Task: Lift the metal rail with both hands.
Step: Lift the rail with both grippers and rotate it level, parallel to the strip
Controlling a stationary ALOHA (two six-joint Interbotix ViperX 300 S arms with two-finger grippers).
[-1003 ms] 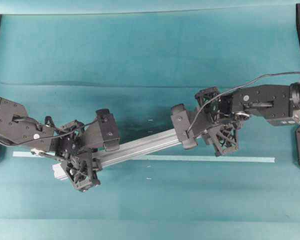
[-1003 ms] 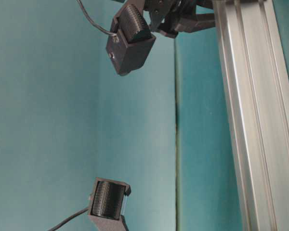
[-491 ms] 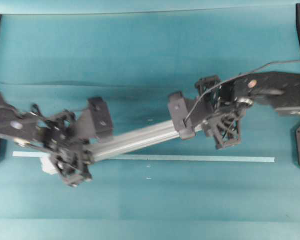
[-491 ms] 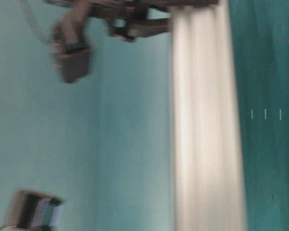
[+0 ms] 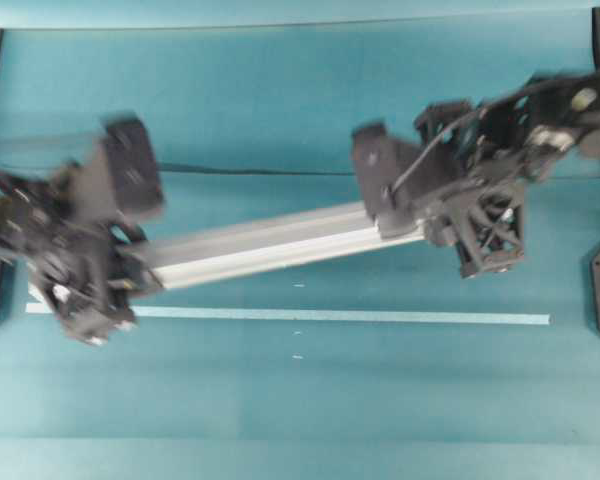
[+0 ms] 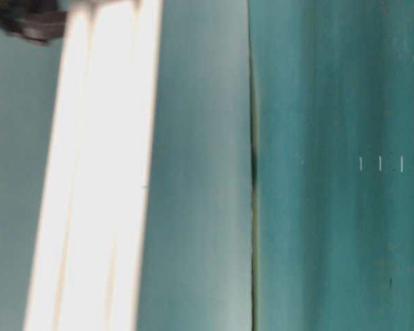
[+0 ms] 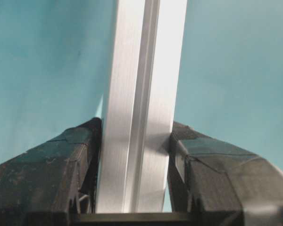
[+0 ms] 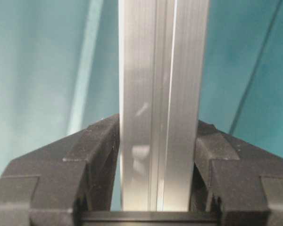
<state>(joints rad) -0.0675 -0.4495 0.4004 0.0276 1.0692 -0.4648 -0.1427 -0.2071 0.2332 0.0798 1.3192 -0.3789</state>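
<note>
Overhead view. Rail (image 5: 270,246): long straight silver aluminium bar with lengthwise grooves, lying on a slant, its right end higher in the picture than its left. It crosses the middle of the teal bench (image 5: 280,110), above the tape (image 5: 380,317), a thin flat pale strip running level. Left end effector (image 5: 120,275): black, boxy, motion-blurred, at the rail's left end, which it covers. Right end effector (image 5: 420,225): black with lattice-patterned fingers (image 5: 490,235), at the rail's right end; a black cable (image 5: 450,135) arcs over it. Both arms reach inward from the side edges.

Table-level view. Rail (image 6: 96,165): bright, blurred, filling the left part of the picture from top to bottom, slightly tilted. A dark blurred shape sits at its top left corner; what it is cannot be told. A dark seam (image 6: 252,165) runs straight beside the rail, apart from it.

Left wrist view. Rail (image 7: 141,103): brushed metal with a central groove, running straight away from the camera. Left end effector (image 7: 134,141): its matte black textured pads (image 7: 75,146) press on both sides of the rail, pinching it.

Right wrist view. Rail (image 8: 160,99): grooved, with soft reflections. Right end effector (image 8: 158,141): its black pads (image 8: 99,141) clamp both rail flanks. The tape (image 8: 85,70) lies left of the rail, the seam (image 8: 254,75) right of it.
</note>
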